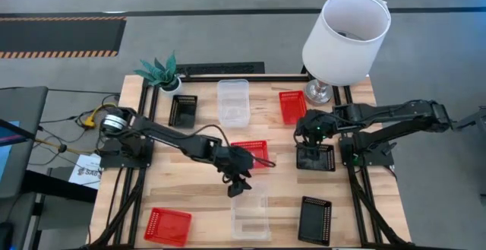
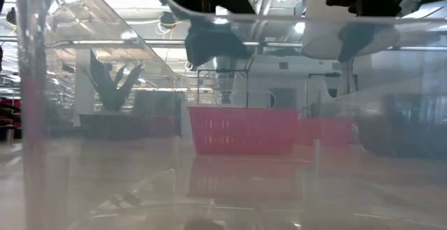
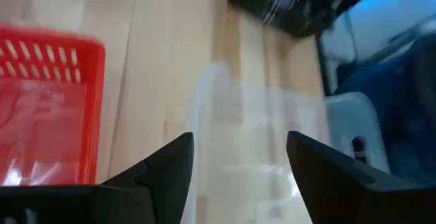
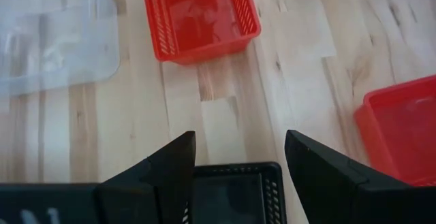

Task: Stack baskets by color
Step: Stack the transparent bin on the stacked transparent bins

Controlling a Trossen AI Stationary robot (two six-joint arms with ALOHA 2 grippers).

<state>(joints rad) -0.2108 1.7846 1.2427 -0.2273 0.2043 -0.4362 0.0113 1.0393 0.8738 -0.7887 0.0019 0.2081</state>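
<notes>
My left gripper is open over the far end of a clear basket near the table's front edge. Its fingers stand apart above the basket. A red basket lies just behind it, mid-table. My right gripper is open above a black basket at the right. On the table also rest a red basket, a red basket, a black basket, a black basket and a clear basket.
A white lampshade on its stand rises at the far right corner. A small green plant stands at the far left corner. Bare wood lies between the near red and clear baskets. The low view looks through the clear basket's wall.
</notes>
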